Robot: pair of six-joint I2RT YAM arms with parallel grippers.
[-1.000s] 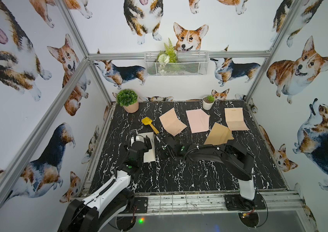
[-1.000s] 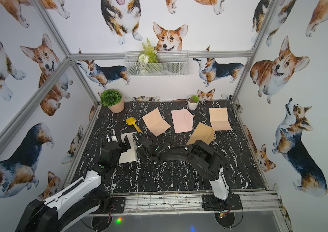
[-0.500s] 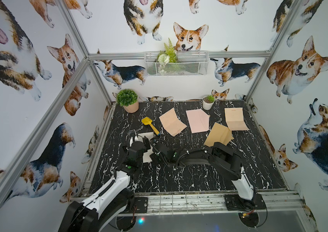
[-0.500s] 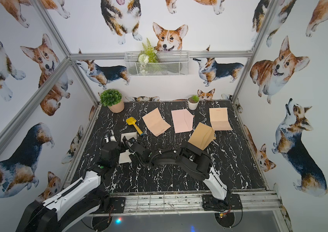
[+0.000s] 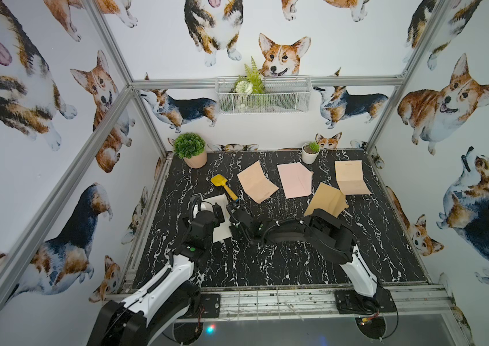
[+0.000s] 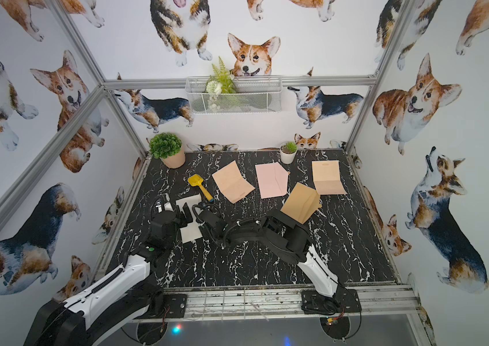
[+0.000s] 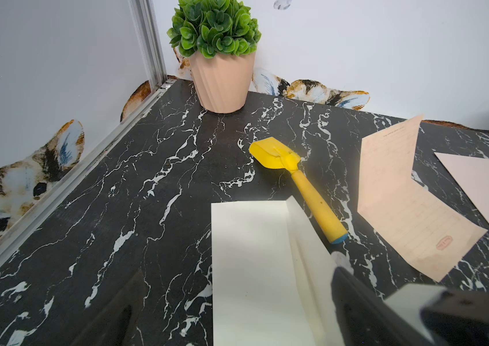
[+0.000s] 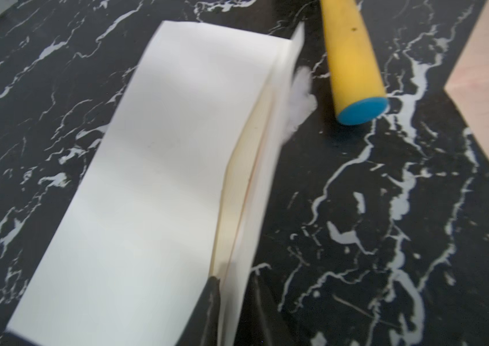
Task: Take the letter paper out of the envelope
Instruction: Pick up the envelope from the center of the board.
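White envelope point(image 5: 220, 233) lies flat, near-left on the table point(image 5: 267, 263), between the grippers. The letter point(image 8: 238, 185) sits inside; only a cream edge shows at the mouth. The left gripper point(image 7: 238, 274) stands wide apart over it. The right gripper point(image 8: 234, 281) pinches the mouth, seemingly the flap; blurred. Pull-out not yet begun.

The left arm point(image 5: 165, 278) reaches forward from its base, the left gripper point(image 7: 238, 274) low over the worktop point(image 5: 267, 263) with its jaws spread wide. The right arm point(image 5: 297, 232) bends at the elbow and stretches across toward it. The right gripper point(image 8: 235, 287) has its jaws nearly together, and blur hides whether they meet.
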